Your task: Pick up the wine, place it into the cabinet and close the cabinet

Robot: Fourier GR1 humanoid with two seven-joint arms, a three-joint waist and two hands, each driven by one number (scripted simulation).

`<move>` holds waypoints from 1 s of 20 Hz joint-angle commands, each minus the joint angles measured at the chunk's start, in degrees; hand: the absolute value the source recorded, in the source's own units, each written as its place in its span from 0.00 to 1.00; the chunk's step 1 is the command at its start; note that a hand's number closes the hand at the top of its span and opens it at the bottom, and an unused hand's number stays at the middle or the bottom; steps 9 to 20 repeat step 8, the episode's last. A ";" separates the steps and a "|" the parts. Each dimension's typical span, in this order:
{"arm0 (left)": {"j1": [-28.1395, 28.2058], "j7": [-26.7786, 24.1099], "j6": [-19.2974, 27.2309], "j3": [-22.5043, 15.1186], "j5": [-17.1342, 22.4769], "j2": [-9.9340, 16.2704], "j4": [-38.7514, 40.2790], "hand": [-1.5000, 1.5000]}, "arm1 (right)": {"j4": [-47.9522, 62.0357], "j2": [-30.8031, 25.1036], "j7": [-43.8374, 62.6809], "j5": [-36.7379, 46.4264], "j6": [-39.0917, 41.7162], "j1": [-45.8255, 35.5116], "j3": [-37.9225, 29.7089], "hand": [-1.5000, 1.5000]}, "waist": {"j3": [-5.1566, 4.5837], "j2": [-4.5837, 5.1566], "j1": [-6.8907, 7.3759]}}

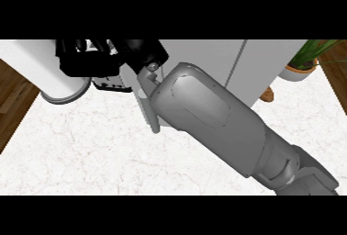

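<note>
My right forearm (pixel 217 124) runs from the lower right up to the cabinet (pixel 203 57) at the back of the counter. Its black right hand (pixel 92 57) is at the cabinet's left part, against a white round canister. A narrow grey door edge (pixel 150 114) sticks out toward me just left of the forearm. A small black-and-white piece (pixel 112 84) shows under the hand; I cannot tell whether it belongs to the wine. No bottle shows plainly. The left hand is out of view.
A potted plant (pixel 304 62) stands at the back right. A small brown object (pixel 269 94) peeks out beside the cabinet's right side. A grey rounded shape (pixel 64 95) lies below the white canister. White marble counter (pixel 88 151) spreads in front; wooden floor lies left.
</note>
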 commanded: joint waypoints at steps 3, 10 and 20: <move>0.03 1.18 1.51 0.13 0.32 0.30 -1.30 1.00 | 10.38 -7.01 -2.54 2.03 -0.21 5.72 -2.48 1.00 | 0.72 4.17 -1.70; -0.76 1.27 1.76 0.46 1.26 -0.01 -1.24 1.00 | 10.64 -6.37 -5.33 2.35 -0.78 6.02 -3.20 1.00 | 0.65 4.18 -1.59; -0.76 1.27 1.76 0.46 1.26 -0.01 -1.24 1.00 | 10.64 -6.37 -5.33 2.35 -0.78 6.02 -3.20 1.00 | 0.65 4.18 -1.59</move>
